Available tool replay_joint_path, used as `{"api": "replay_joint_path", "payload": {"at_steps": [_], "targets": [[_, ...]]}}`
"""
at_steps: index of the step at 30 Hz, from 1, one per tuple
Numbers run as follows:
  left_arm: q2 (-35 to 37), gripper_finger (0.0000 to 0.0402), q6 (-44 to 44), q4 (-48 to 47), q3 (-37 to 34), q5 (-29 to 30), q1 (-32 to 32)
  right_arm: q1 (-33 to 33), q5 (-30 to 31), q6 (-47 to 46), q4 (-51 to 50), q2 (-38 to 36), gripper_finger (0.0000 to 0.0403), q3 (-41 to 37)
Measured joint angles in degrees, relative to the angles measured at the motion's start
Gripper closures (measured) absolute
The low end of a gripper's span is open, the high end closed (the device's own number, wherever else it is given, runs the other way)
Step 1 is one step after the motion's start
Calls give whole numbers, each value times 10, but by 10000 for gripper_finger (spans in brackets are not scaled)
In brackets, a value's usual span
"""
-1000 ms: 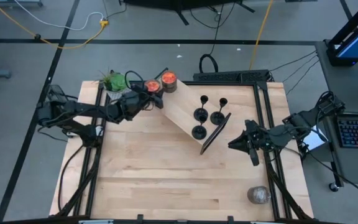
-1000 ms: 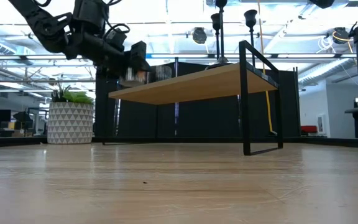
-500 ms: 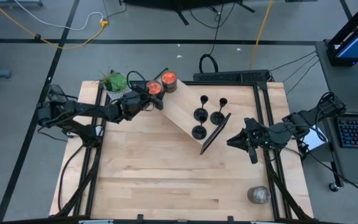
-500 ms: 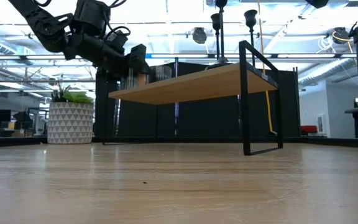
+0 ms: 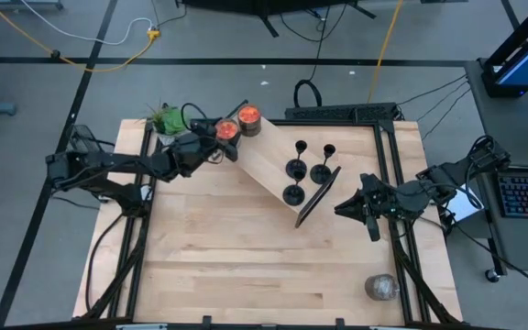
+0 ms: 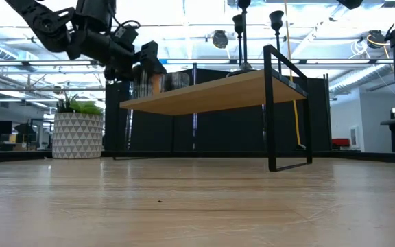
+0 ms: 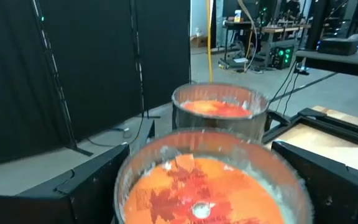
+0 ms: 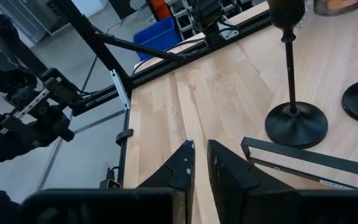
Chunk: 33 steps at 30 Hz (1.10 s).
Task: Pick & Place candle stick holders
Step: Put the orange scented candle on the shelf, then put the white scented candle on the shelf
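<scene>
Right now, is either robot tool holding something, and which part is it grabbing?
Nothing is held. The left tool is open around the nearer orange candle jar without gripping it. The right tool is shut and empty beside the candle stick holders.

Two orange-topped jars [image 7: 207, 180], seemingly candles, between dark fingers [image 7: 86, 180].

Grey floor [image 5: 44, 229], bright ceiling lights [image 6: 184, 20]

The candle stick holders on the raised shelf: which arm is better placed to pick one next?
Probably the right. The right gripper, shut, is beside the shelf near the candle stick holders. The left gripper, open, sits at the red-topped jars at the shelf's far corner.
</scene>
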<state>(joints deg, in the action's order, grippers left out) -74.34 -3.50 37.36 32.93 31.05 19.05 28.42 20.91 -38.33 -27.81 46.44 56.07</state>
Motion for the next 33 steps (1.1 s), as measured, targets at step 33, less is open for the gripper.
{"api": "replay_joint_path", "payload": {"at_steps": [33], "targets": [[269, 7, -212, -197, 0, -222, -407, 1, -80, -60, 4, 0, 369, 0]]}}
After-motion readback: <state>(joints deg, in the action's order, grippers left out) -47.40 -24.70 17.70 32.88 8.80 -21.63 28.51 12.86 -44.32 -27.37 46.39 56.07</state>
